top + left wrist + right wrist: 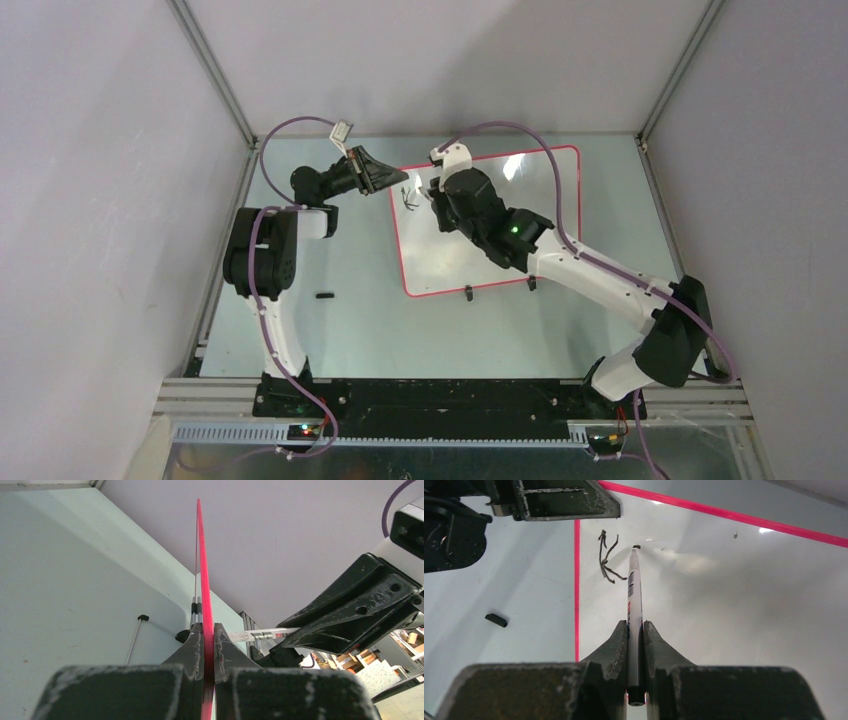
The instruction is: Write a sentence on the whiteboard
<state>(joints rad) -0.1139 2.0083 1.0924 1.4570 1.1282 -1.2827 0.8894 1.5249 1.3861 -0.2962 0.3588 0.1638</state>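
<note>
Left tool [208,626] is clamping the whiteboard [440,265] by its ten o'clock rim above the counter [350,320], right tool [635,625] is pinching the marker [634,587] just three o'clock of the first letter of the sentence [606,557], so I'd be pressing lightly, stroking steadily.

Glossy white whiteboard [440,262], red-pink rim, held at a tilt, sentence [606,556] only a few black strokes near left edge

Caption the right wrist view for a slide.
Right gripper, jaws shut on a marker, its tip beside the few black strokes on the whiteboard.
</note>
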